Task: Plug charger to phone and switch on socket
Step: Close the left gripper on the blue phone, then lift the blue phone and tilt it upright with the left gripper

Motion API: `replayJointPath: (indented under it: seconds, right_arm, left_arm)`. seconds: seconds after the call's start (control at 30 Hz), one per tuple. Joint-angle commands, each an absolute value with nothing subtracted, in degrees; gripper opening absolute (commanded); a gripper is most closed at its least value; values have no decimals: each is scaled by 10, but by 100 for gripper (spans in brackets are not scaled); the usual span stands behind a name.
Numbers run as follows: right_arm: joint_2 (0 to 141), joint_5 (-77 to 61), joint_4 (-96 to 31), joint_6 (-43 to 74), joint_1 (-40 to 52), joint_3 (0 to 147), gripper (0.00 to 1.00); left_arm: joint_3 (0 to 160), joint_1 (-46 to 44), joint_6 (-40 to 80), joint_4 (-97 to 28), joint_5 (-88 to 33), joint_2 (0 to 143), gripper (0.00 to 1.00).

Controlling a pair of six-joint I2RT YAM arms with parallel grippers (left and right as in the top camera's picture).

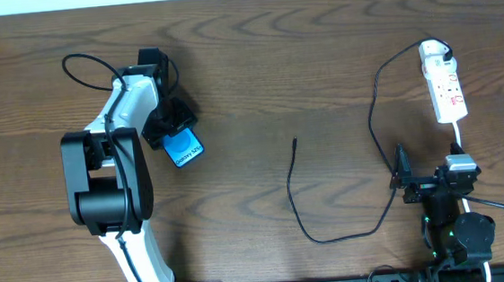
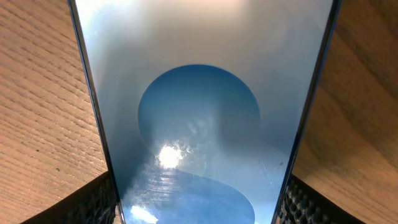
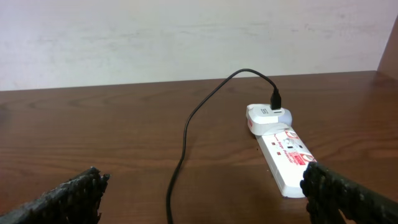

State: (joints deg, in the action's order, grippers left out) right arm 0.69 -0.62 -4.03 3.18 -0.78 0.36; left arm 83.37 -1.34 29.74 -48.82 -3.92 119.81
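The phone (image 1: 183, 149), with a bright blue screen, lies on the wooden table at the left. It fills the left wrist view (image 2: 199, 124). My left gripper (image 1: 165, 121) is over its far end, and its two fingers (image 2: 199, 208) press the phone's long edges. The charger's black cable (image 1: 371, 113) loops across the middle, with its plug tip (image 1: 294, 140) lying free. Its white adapter (image 1: 434, 52) sits in the white socket strip (image 1: 446, 90) at the far right. My right gripper (image 1: 428, 179) is open near the front, and the cable (image 3: 186, 137) runs along the table ahead of it. The socket strip (image 3: 283, 152) and adapter (image 3: 262, 117) lie ahead of it.
The socket's white cord (image 1: 460, 134) runs from the strip toward the right arm's base. A pale wall (image 3: 186, 37) stands behind the table's far edge. The black cable lies on the wood (image 1: 317, 55) between the two arms.
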Motion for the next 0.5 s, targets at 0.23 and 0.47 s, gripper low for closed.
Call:
replayJointPath:
  seconds: [0.23,0.47]
  right_arm:
    - [4,-10,-43,25,-1,3,99]
    - [4,-10,-43,25,-1,3,99]
  left_arm:
    - [847,-13,291,-508,-23,1127,7]
    - [847,-13,289,-519,-47,1105,7]
